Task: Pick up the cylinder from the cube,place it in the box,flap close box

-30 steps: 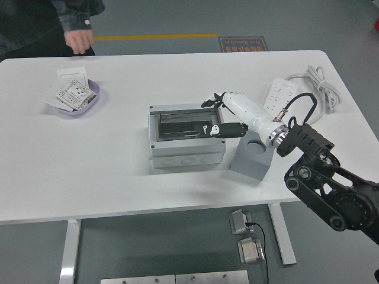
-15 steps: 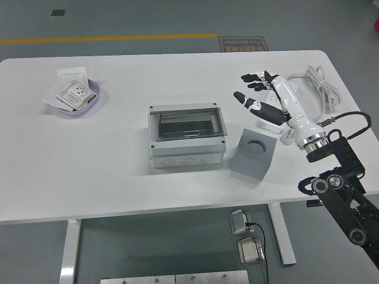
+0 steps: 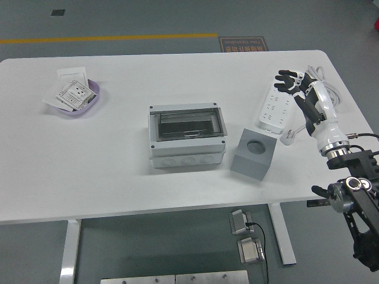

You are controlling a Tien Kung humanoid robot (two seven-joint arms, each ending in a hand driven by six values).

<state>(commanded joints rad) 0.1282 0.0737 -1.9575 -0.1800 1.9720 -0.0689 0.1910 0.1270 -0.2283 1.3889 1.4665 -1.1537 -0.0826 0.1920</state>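
Hand on the right arm hangs over the power strip near the worktop's far right side, its dark fingers spread and holding nothing — well apart from both box and cube. The left hand is out of view. The cube's round socket looks empty, and the cylinder itself cannot be made out anywhere; judging by the flat, smoky flap lying over the box's opening, it is probably inside with the lid down, though the tinted cover hides the contents too well to be sure. That uncertainty is the main risk: if the flap is only resting rather than latched, the task would read as finished while the box is still loose, and a nudge could spring it. A second risk sits under the hand — the strip, its plug and the coiled cable lie right beneath the arm, so a low sweep could catch a finger on the cord and drag the strip toward the cube. The purple bowl of cards at far left is clear of any trouble.
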